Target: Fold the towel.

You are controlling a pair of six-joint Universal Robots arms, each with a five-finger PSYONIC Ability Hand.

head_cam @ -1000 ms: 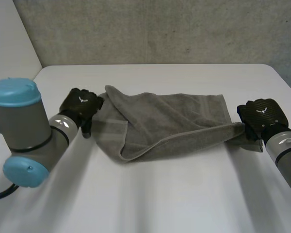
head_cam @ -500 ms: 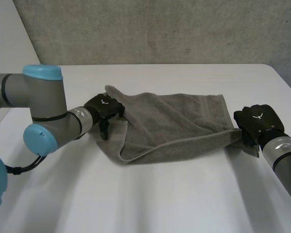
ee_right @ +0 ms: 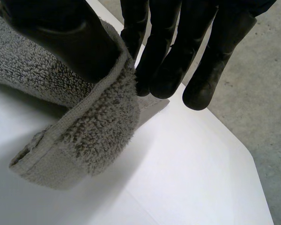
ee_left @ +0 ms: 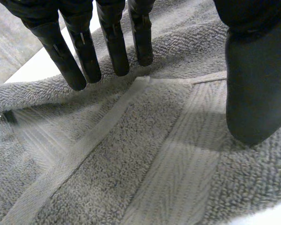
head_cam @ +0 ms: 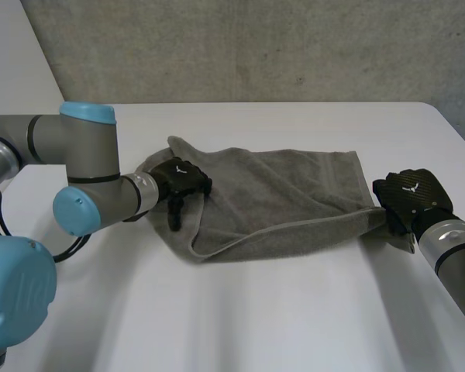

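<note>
Towel (head_cam: 287,194) lies roughly doubled lengthwise on the tabletop (head_cam: 256,310), its left end rumpled. Left robot hand (head_cam: 183,180) rests straight-fingered on that end; right robot hand (head_cam: 409,198) pinches the right corner. Crosswise folding looks not yet done.

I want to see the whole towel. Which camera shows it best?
The head view: nearly all the towel lies on the table. The left wrist view shows its stripes under the left hand; the right wrist view, an end pinched by the right hand.
</note>
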